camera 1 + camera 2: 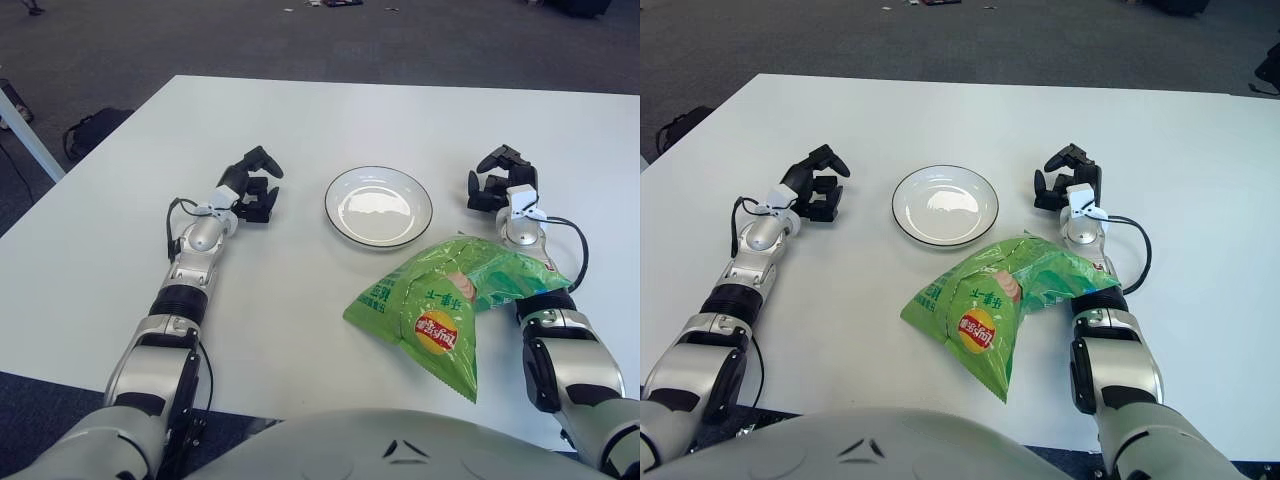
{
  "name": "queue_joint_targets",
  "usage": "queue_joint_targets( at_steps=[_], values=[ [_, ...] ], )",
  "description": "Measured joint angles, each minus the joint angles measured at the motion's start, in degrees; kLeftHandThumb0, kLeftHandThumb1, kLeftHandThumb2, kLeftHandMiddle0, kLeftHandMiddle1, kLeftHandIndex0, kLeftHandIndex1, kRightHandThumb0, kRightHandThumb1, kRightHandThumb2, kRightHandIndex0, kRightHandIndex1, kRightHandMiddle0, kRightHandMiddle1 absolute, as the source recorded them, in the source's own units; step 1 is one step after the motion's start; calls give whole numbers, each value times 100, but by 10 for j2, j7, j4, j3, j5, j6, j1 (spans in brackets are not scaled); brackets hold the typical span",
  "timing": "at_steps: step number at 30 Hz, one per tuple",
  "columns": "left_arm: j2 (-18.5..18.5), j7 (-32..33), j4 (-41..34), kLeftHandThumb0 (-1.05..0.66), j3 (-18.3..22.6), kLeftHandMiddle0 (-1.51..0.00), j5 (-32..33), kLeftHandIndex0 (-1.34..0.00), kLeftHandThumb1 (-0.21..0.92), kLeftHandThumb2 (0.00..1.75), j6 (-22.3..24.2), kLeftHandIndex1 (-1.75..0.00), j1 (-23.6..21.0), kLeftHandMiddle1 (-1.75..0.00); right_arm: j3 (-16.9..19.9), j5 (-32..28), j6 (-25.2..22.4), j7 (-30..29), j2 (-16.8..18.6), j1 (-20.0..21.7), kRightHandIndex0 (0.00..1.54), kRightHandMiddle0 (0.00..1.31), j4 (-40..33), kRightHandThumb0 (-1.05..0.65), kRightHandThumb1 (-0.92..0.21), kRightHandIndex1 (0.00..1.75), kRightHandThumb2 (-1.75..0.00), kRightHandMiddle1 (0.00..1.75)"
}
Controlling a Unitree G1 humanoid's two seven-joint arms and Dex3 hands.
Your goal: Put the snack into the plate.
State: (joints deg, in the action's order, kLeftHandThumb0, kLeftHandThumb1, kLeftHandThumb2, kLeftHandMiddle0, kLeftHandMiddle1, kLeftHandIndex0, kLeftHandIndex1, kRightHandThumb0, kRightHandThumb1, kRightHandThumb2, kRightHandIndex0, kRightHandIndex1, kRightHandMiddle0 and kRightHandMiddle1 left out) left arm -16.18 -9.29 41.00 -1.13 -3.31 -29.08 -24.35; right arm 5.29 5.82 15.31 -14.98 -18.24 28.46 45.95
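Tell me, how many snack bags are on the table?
1. The green snack bag lies near the table's front edge, just in front of the plate, against the right forearm.

Indoor office or lab-type room, most likely a robot test space. Large plain white table (300, 120) with square edges, standing on dark grey short-pile carpet (200, 35) of the commercial sort. A dark bag-like object (92, 130) lies on the floor off the table's left side; identity uncertain. Small scattered items (335, 3) on the carpet at the far edge, too small to tell. No domestic furnishings visible.
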Motion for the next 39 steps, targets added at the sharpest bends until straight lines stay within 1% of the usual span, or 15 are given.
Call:
queue_joint_targets(
  at_steps=[13,28,31,35,39],
  values=[
    [2,0,4,-44,-3,-117,0,-50,45,115,0,-175,-4,-175,4,-1,10,-4,-2,-1,132,67,8,-51,-25,175,-140,175],
    [12,-1,40,-44,-14,-118,0,-50,45,115,-14,-175,-27,-175,20,-2,21,-13,-11,-17,133,67,5,-51,-25,175,-140,175],
    [15,-3,50,-44,-14,-119,1,-50,45,114,-19,-175,-33,-175,25,-5,21,-14,-14,-20,133,66,5,-51,-26,175,-139,175],
    [19,-5,65,-44,-15,-119,1,-50,45,115,-24,-175,-42,-175,41,-18,21,-11,-16,-23,132,65,5,-50,-28,175,-136,175],
    [22,-13,73,-44,-13,-118,6,-51,45,115,-27,-175,-48,-175,56,-31,19,7,-33,-26,131,63,7,-49,-30,175,-134,175]
  ],
)
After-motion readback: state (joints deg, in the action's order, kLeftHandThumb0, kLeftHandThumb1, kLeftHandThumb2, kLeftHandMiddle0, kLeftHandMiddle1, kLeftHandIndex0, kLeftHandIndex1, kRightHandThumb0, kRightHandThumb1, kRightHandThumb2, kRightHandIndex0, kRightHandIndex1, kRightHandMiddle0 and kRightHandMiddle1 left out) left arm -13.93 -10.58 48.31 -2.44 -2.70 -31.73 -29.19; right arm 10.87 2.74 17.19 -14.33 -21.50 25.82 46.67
